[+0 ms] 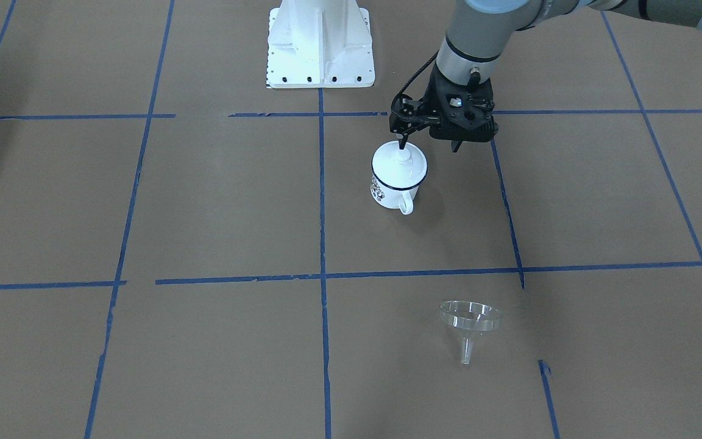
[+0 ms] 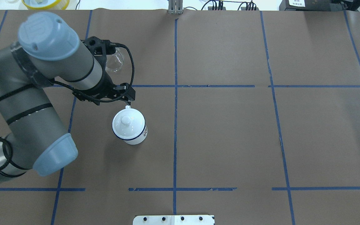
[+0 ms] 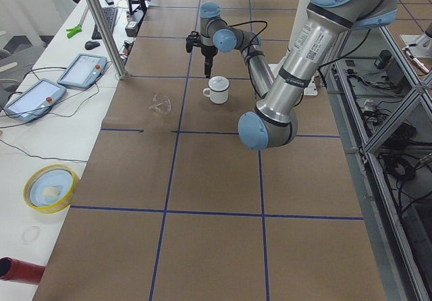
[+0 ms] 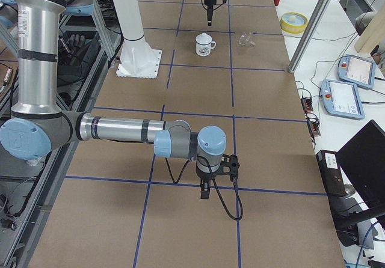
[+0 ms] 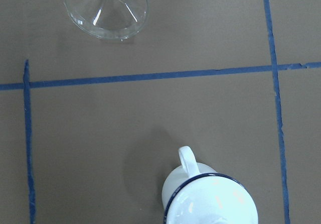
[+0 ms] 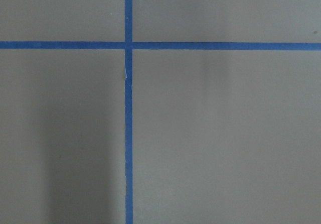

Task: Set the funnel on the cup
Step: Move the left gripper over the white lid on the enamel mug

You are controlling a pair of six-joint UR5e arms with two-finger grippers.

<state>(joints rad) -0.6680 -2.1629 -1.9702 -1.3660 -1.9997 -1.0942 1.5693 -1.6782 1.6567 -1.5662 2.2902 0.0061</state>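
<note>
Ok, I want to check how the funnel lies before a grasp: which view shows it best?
Exterior front-facing: the whole funnel shows, bowl and stem, nothing in front. The left wrist view shows the bowl larger but cuts off the stem. Overhead, the left arm hides part of it. Both side views show it small.

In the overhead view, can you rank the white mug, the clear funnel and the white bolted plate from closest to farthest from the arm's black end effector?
Measured from the left end effector:
1. Mug, right beside it, just on the robot's side.
2. Funnel, on the far side, partly hidden behind the arm.
3. Base plate, far off at the view's bottom edge.
</note>
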